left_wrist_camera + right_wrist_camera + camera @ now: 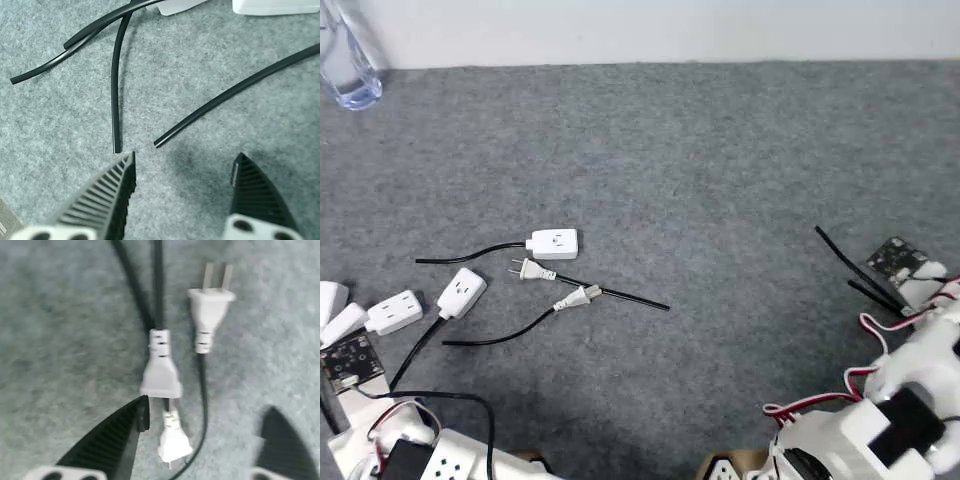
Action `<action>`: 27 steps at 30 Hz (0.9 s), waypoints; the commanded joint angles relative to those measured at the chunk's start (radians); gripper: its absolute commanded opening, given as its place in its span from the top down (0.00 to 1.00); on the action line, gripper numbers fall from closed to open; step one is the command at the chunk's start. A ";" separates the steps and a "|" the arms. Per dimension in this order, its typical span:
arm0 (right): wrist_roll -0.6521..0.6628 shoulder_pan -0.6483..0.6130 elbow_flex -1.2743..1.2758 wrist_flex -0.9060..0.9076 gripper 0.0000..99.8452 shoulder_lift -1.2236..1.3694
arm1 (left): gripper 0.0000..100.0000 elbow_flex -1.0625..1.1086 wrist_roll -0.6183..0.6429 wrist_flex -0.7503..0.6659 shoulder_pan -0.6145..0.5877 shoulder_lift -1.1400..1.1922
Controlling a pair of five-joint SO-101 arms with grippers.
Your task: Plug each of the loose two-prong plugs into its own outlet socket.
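Left of centre on the grey mat (740,150), the far plug (532,270) lies just near of a white socket (552,243), with the near plug (575,297) close by to its right; a second socket (461,292) and a third socket (394,311) lie further left. Each plug looks light and hard-bodied, with thin prongs that could bend and a short springy cord likely to twist it, so I would pinch the flat flanks of the moulded body behind the prongs. The sockets seem light enough to slide when pushed. At the near left the left gripper (185,157) hangs low over bare cord ends (116,145), jaws wide and empty; at the near right the right gripper (209,407) is likewise spread, holding nothing.
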 commanded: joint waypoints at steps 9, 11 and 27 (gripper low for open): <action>-0.206 -0.234 -0.005 0.249 0.68 -0.252 | 0.71 -0.008 0.000 -0.008 0.005 0.000; -0.272 -0.326 -0.005 0.348 0.66 -0.348 | 0.71 -0.008 0.000 -0.008 0.005 0.000; -0.658 -1.458 -0.003 0.522 0.64 -0.687 | 0.71 -0.008 0.000 -0.008 -0.003 0.000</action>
